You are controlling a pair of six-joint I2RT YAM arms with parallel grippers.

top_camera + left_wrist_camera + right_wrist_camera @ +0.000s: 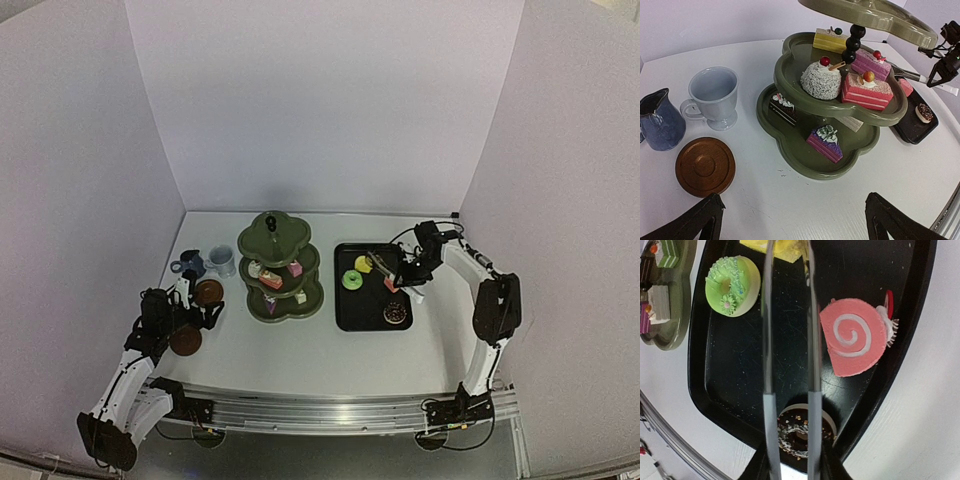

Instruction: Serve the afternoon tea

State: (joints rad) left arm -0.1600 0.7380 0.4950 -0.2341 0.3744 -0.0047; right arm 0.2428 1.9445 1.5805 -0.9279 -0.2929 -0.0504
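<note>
The left gripper (792, 212) hangs wide open and empty at the bottom of the left wrist view, its dark fingers (700, 220) in the two lower corners. Just above the left finger a saucer (705, 166) lies flat on the white table (765, 207). The overhead view shows a second saucer (186, 341) lower down, beside the left arm (125, 375). Past the first saucer stand the blue jug (660, 120), at the left edge, and the white cup (715, 97) just right of it, the two apart.

The stand (890, 114) fills the centre and right of that view. Its bottom tier (805, 167) carries a purple slice (826, 142) in front and a dark slice (784, 107) at the left. The middle tier (790, 65) overhangs them with a coconut ball (821, 80), a pink slice (867, 90) and, behind the black post (852, 42), a yellow slice (829, 39). The top tier (880, 17) cuts across the upper right corner.

The right gripper (403, 274) is closed on the tongs (767, 340) over the black tray (362, 308), right of the stand in the overhead view. In the right wrist view the tongs run up the middle of the frame as two narrow, nearly parallel strips. They cross above the chocolate doughnut (797, 432) at the bottom edge. The pink roll (855, 337) lies right of them against the tray's rim, and the green doughnut (732, 292) left of them, higher up. The yellow cake (782, 247) sits at the top edge, where the tips pass out of frame.
</note>
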